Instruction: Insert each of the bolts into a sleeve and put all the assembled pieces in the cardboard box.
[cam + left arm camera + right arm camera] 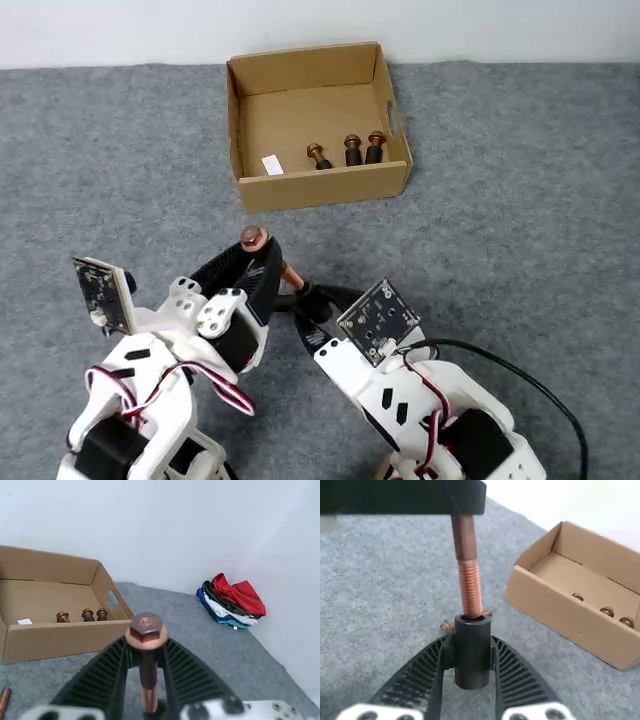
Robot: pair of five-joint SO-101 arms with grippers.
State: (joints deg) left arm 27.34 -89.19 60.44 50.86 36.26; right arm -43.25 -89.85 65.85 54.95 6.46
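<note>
From up high the left gripper (262, 252) is clamped on a copper bolt (255, 238) near the front of the cardboard box (320, 188), which has three assembled pieces (352, 148) inside, and the right gripper (308, 298) sits right beside it. Left wrist cam: bolt head poking up above the fingers (105, 675), shank squeezed between them, pile of clothes (232, 600) off by the wall. Right wrist cam: that gripper is grasping a black sleeve (471, 652) upright, the bolt's threaded end is just inside its top, and a spare bolt (447, 626) lies on the grey worktop (380, 580) behind
</note>
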